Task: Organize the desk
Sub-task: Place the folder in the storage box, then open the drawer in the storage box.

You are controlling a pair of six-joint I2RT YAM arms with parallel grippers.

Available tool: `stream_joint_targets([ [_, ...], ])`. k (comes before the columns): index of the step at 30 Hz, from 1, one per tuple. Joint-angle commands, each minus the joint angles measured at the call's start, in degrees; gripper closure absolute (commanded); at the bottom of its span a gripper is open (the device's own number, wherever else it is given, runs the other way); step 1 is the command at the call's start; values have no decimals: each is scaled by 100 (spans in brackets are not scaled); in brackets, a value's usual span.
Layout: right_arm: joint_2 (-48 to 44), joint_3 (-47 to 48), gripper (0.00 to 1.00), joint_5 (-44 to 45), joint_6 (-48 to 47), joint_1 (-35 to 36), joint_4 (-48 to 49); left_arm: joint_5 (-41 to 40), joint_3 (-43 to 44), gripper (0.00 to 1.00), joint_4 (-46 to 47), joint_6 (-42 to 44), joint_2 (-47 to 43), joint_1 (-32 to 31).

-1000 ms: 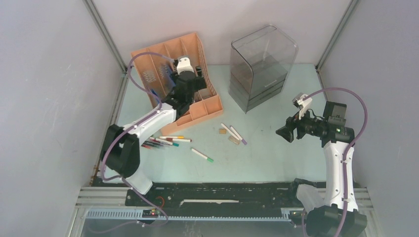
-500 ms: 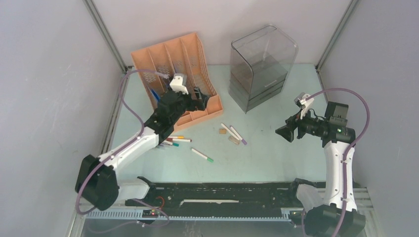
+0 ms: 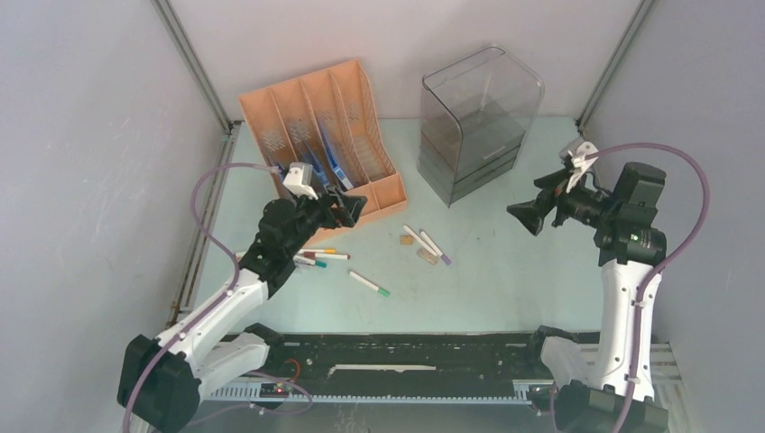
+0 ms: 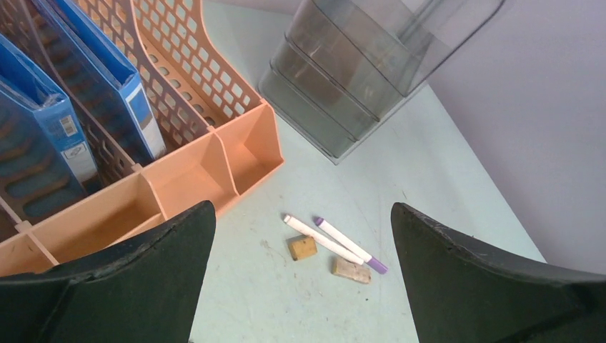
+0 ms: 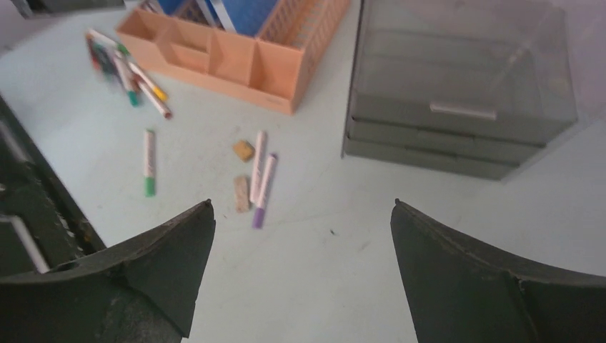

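Desk (image 3: 505,289), long axis left to right

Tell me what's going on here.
Two robot arms are tidying the desk. Both the left tool and the right tool are open and empty, held above the surface. Blue folders stand in the orange file rack. Loose markers and two small brown blocks lie on the desk, not yet put away, in front of the grey drawer unit.
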Motion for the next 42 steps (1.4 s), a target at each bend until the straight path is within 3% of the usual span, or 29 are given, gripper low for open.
stream_joint_targets([
  [1, 509, 165, 0, -1057, 1451, -14, 992, 291, -204, 0, 256, -225, -561, 20],
  [7, 1054, 49, 1, -683, 2491, 211, 2049, 565, -618, 0, 505, -361, -951, 34],
  [13, 1575, -1003, 2, 102, 5083, 208, 5105, 745, -1170, 0, 1176, -781, -1159, 34],
  [17, 2086, -1425, 3, 701, 6328, 178, 6418, 983, -1322, 0, 1460, -972, -1189, 34],
  [24, 3536, -1626, 10, 602, 8407, 172, 8825, 1106, -1463, 0, 1686, -1145, -1257, 34],
  [27, 4156, -1626, 20, 623, 9125, 177, 9690, 1132, -1499, 0, 1713, -1197, -1302, 34],
  [30, 4670, -1482, 26, 629, 9412, 194, 9960, 1142, -1534, 0, 1713, -1232, -1328, 34],
  [42, 5711, -696, 36, 865, 9707, 332, 9950, 1164, -1413, 0, 1720, -1314, -1154, 29],
])
